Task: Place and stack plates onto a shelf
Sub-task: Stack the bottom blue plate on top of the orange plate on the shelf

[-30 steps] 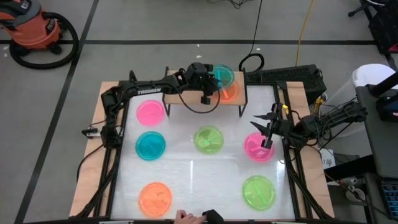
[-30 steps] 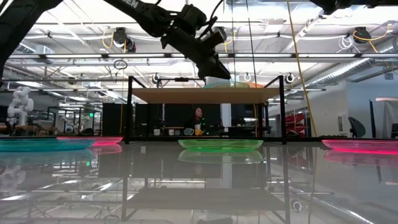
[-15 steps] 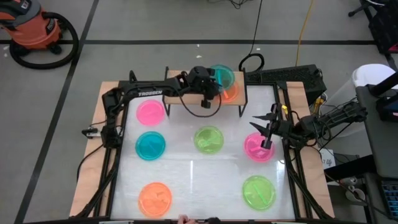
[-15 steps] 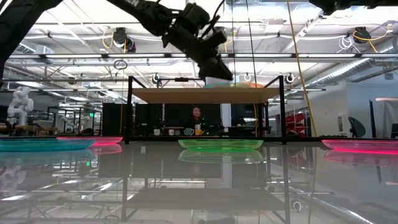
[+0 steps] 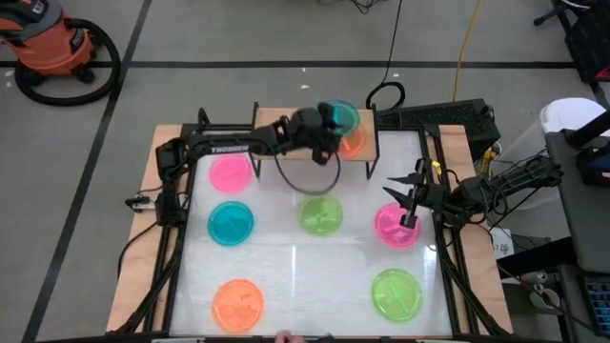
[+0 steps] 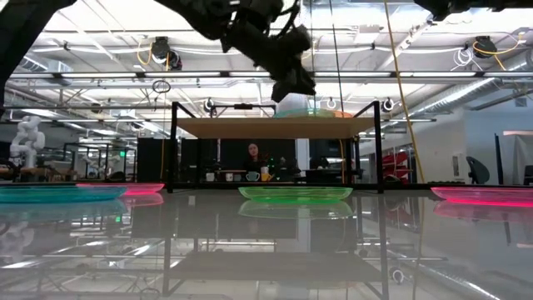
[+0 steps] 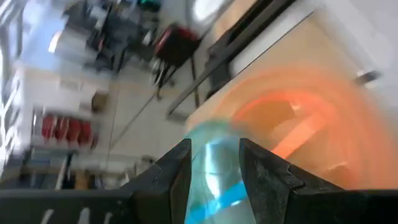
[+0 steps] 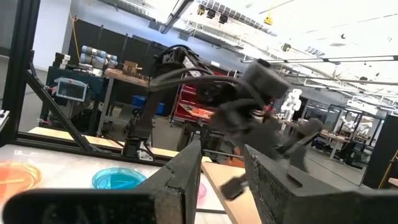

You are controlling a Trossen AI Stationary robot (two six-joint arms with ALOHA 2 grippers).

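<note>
My left gripper [image 5: 331,124] reaches over the right half of the shelf [image 5: 272,157], part open above a blue plate [image 5: 343,114]. That plate is over an orange plate [image 5: 355,143] lying on the shelf board [image 6: 250,127]. In the left wrist view the blue plate [image 7: 214,155] shows between the fingers, with the orange plate [image 7: 305,118] beyond. My right gripper [image 5: 405,208] is open above the far-left rim of a pink plate [image 5: 393,231] at the table's right side. My left gripper holds nothing, its two fingers [image 7: 177,180] apart. It comes from the table's left, slanting down. In the low view the plate [image 6: 304,108] is right above the orange plate; whether it rests on it I cannot tell.
Lying flat on the table are a pink plate [image 5: 231,171], a blue one [image 5: 231,222], a green one [image 5: 319,213], another green [image 5: 396,293] and an orange one [image 5: 238,303]. The shelf's left half is bare. A black cable loop [image 5: 307,181] hangs below the left arm.
My left gripper has moved a little toward the table's right and slightly up over the shelf, leaving the blue plate where it was. The cable loop under the arm has swung toward the near edge. A hand at the near edge has drawn back.
</note>
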